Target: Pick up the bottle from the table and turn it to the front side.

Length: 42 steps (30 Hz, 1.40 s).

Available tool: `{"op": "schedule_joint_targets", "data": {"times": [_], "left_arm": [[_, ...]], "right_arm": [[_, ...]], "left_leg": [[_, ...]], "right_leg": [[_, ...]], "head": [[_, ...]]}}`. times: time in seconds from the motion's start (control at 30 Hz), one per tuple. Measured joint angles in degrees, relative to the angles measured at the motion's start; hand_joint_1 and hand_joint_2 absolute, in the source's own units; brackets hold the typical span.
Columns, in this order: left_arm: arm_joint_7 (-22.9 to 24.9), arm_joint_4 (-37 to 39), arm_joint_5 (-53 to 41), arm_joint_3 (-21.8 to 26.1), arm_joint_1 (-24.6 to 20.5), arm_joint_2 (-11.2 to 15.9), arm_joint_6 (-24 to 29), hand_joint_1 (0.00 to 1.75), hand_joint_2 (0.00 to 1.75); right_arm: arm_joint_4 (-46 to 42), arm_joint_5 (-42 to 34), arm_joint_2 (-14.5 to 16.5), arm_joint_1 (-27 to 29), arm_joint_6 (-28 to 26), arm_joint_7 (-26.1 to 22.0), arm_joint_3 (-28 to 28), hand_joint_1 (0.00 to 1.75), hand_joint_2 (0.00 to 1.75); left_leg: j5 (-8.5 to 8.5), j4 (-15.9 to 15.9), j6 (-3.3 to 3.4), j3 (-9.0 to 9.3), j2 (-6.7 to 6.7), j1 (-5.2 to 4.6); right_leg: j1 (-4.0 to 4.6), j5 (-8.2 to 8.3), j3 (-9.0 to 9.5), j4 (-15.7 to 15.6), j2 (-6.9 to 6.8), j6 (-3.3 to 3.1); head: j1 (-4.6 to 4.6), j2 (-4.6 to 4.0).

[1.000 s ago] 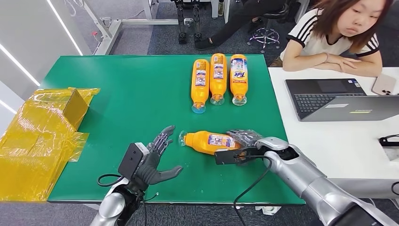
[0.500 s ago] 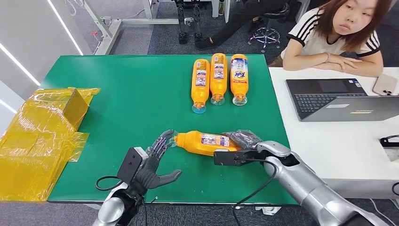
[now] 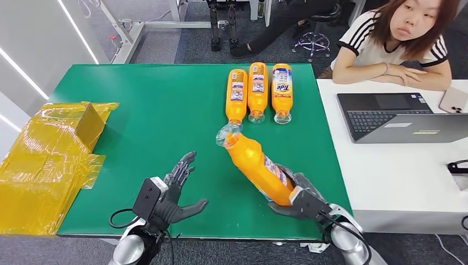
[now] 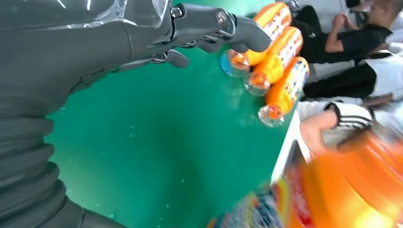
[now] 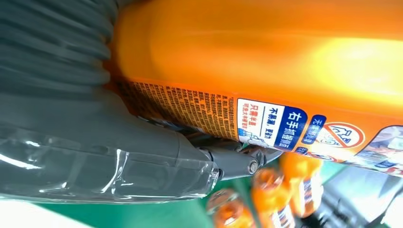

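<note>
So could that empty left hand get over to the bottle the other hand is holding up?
Probably yes: the left hand is open, and just bare green table lies between it and the tilted bottle that the right hand grips.

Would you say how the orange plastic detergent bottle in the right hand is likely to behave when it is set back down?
The orange plastic detergent bottle is rounded, so lying down it may roll on the flat green table. It looks stiff: the right hand leaves no visible dent. Its glossy surface may be slippery.
</note>
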Motion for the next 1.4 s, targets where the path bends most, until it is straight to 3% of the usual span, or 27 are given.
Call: {"op": "schedule_joint_targets", "data": {"times": [0.23, 0.4, 0.53, 0.7, 0.87, 1.1, 1.4], "left_arm": [[-0.4, -0.6, -0.9, 0.6, 0.2, -0.1, -0.3, 0.0, 1.75], [0.0, -0.5, 0.7, 0.6, -2.9, -0.5, -3.7, 0.0, 1.75], [3.4, 2.1, 8.0, 1.0, -11.0, -1.6, -9.6, 0.0, 1.75], [7.5, 8.0, 14.1, 2.2, -23.5, -3.6, -12.3, 0.0, 1.75], [10.3, 12.5, 18.2, 3.1, -30.7, -4.4, -14.4, 0.0, 1.75], [11.5, 15.8, 19.4, 3.4, -36.2, -3.3, -15.6, 0.0, 1.75], [11.0, 19.4, 20.5, 3.5, -39.2, -1.1, -16.6, 0.0, 1.75]], "right_arm": [[-9.0, 0.8, 4.8, 9.0, -1.7, -0.7, -9.5, 1.75, 1.75], [-11.8, 0.8, 9.0, 9.8, -2.1, -3.0, -13.1, 1.75, 1.75], [-11.6, 2.0, 12.0, 6.2, -2.3, -4.5, -13.0, 1.75, 1.75], [-8.9, 4.9, 15.0, -1.9, -3.2, -3.5, -9.0, 1.75, 1.75], [-4.5, 8.5, 16.5, -9.7, -4.7, -1.1, -2.6, 1.75, 1.75], [-0.2, 9.5, 16.5, -15.3, -7.8, 0.7, 1.9, 1.75, 1.75], [2.5, 8.9, 14.6, -16.2, -11.6, -0.1, 2.2, 1.75, 1.75]], "left_leg": [[-0.01, 0.0, 0.01, 0.01, 0.03, 0.0], [0.03, 0.0, 0.0, 0.02, 0.08, 0.0], [0.22, 0.0, -0.02, 0.0, 0.08, 0.0], [0.44, 0.0, -0.03, 0.0, 0.12, 0.01], [0.51, 0.0, -0.07, -0.01, 0.16, 0.01], [0.5, 0.0, -0.07, -0.13, 0.16, 0.0], [0.49, 0.0, -0.07, -0.19, 0.15, 0.0]], "right_leg": [[0.0, 0.0, -0.02, 0.0, 0.01, 0.0], [0.0, 0.04, -0.02, 0.0, 0.04, -0.03], [0.0, 0.23, -0.03, 0.0, 0.05, -0.06], [0.0, 0.42, -0.05, 0.1, 0.09, -0.1], [0.01, 0.46, -0.11, 0.1, 0.16, -0.11], [0.01, 0.46, -0.23, 0.1, 0.18, -0.11], [0.0, 0.46, -0.28, 0.1, 0.17, -0.11]], "head": [[-0.01, 0.0], [0.0, 0.0], [-0.01, 0.0], [0.0, 0.0], [-0.01, 0.0], [0.0, 0.0], [0.0, 0.0]]}}
